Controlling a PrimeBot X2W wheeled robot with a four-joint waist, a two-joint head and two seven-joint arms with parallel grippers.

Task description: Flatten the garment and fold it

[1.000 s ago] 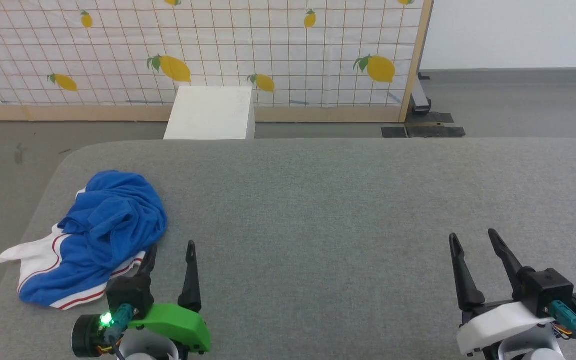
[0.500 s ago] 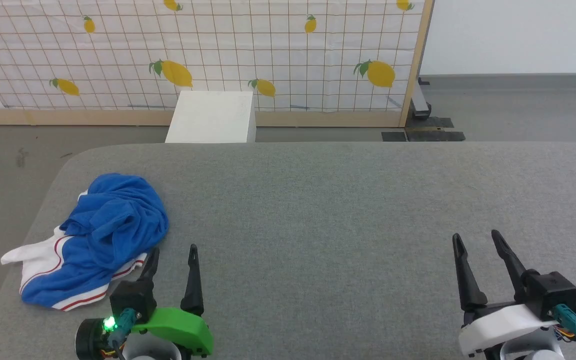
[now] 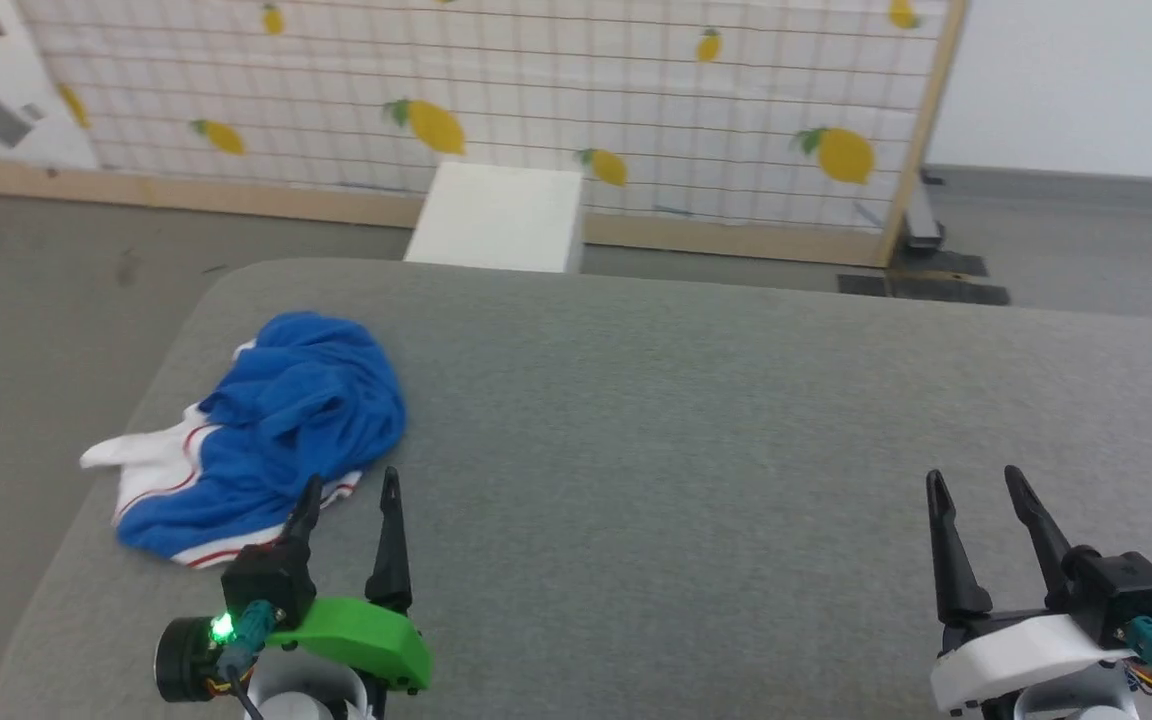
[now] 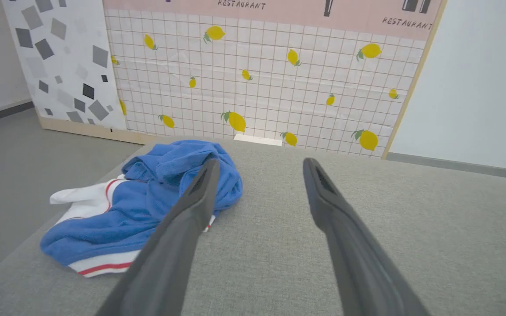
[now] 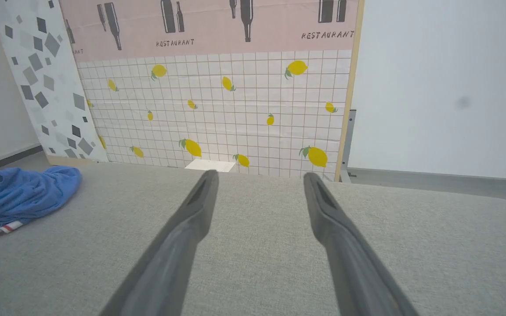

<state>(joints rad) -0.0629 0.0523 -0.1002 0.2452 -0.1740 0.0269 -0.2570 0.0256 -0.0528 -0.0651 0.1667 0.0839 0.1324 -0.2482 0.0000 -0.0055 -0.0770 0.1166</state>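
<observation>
We were at the very start. The garment [image 3: 276, 430] lay in a crumpled heap near the 9 o'clock edge of the grey table [image 3: 686, 420]. Its blue cloth was bunched on top, a white panel with red piping trailed out toward 9 o'clock, and a striped hem sat at its 6 o'clock side. None of it lay flat, and no lettering showed.

Our left gripper [image 3: 352, 478] hovered just beside the heap's 5 o'clock corner, its fingers spread wide and holding nothing. Whether one finger brushed the hem we could not tell. Our right gripper [image 3: 973, 475] hung well apart, toward 3 o'clock, over bare table, equally wide and empty.

We judged the step in hand to be the approach for a first grasp. The next move called for the left gripper to travel toward 11 o'clock and down onto a clear edge, the hem or the white panel, and to pinch it. The right arm would then have to reach across toward 9 o'clock for a second hold. With both holds, we could draw the heap toward the table's middle and spread it there, not off the near edge.
</observation>
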